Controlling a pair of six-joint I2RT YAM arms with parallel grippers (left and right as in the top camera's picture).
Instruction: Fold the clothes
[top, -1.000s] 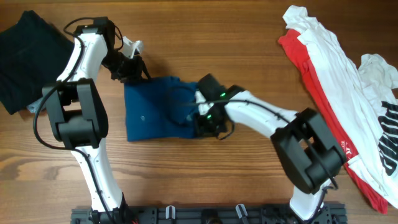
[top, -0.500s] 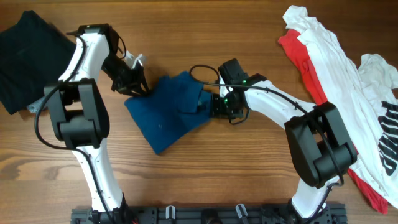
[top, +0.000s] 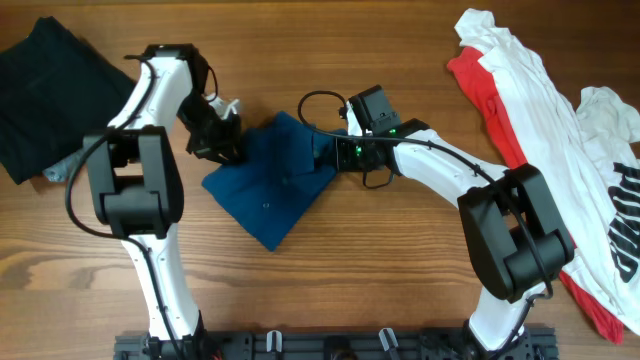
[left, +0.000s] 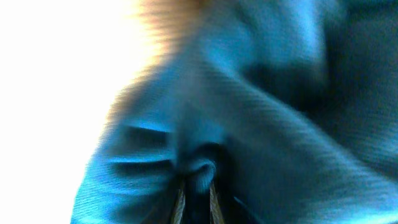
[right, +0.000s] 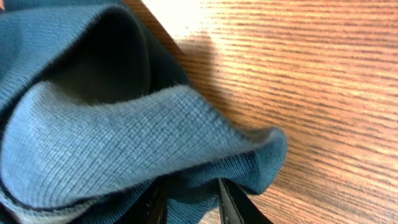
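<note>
Overhead view, setting: a wooden table (top: 400, 280) with two white-and-black robot arms reaching in from the near edge.
Overhead view, blue shirt: a deep-blue shirt (top: 270, 190) lies folded into a rough diamond near the middle of the table, between the two grippers, with one corner pointing toward the near edge.
Overhead view, left gripper: the left gripper (top: 222, 148) sits at the shirt's upper left edge, touching the cloth.
Overhead view, right gripper: the right gripper (top: 325, 158) sits at the shirt's upper right edge, on the cloth.
Overhead view, other clothes: a red shirt (top: 487, 100) and white shirts (top: 530, 80) lie heaped along the right side, well apart from the blue one; a black garment (top: 40, 90) lies at the far left corner.
Left wrist view, hand: blurred and partly washed out by glare; the left gripper (left: 196, 199) has its fingers (left: 178, 208) drawn close together, pinching a small bunched fold of cloth.
Left wrist view, shirt: the blue shirt (left: 280, 124) fills most of the frame, its creases fanning out from the pinch.
Right wrist view, hand: the right gripper (right: 189, 199) has its dark fingers (right: 233, 202) clamped on a thick rolled fold at the shirt's edge.
Right wrist view, shirt: the blue shirt (right: 124, 124) covers the left half, its ribbed edge curling up off the table (right: 311, 74) and casting a shadow on the wood.
</note>
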